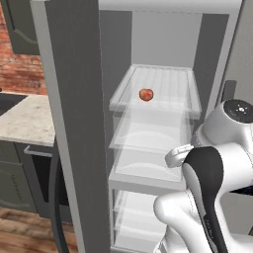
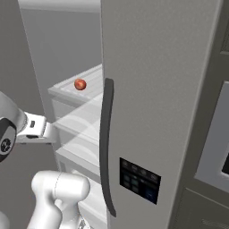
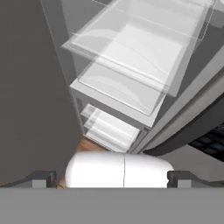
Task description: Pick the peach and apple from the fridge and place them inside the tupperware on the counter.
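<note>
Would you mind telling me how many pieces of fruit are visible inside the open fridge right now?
1. A single reddish-orange fruit sits on the upper translucent shelf of the fridge, towards its front. A second piece may be hidden from these views.

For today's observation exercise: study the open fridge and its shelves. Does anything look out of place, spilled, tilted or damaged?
Nothing stands out. The fridge stands open, its translucent shelves level and unbroken, with no spill. One small reddish-orange fruit sits upright on the top shelf.

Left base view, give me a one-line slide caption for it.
Open tall grey fridge with one small round red-orange fruit on its top translucent white shelf, white robot arm in front.
</note>
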Controlling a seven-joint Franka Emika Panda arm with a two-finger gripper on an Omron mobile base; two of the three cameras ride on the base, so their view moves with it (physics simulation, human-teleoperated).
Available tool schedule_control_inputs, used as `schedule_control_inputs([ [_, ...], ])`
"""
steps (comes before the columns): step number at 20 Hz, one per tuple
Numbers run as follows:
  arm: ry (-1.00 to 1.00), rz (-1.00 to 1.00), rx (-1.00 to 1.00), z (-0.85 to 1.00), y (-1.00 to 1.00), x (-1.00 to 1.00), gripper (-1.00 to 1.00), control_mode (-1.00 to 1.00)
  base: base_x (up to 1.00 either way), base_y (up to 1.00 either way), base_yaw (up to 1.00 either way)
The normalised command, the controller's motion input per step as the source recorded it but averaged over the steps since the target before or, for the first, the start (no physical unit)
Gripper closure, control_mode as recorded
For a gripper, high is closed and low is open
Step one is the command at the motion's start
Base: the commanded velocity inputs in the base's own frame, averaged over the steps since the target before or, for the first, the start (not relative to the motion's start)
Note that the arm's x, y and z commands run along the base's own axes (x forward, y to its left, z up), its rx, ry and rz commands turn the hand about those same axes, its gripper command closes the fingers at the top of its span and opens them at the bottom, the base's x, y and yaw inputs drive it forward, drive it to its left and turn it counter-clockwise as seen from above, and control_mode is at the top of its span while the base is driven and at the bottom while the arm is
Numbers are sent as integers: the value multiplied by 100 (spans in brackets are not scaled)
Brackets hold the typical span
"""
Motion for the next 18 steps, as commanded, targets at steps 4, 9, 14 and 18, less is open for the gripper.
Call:
schedule_control_inputs([
  [4, -7, 0, 0, 49, 0, 32, -100, -100, 0, 0, 0],
  [9, -11, -1, 0, 47, 0, 25, -100, -100, 0, 0, 0],
  [14, -10, -4, 0, 38, 0, 46, -100, -100, 0, 0, 0],
  [18, -27, -6, 0, 19, 0, 40, -100, -100, 0, 0, 0],
])
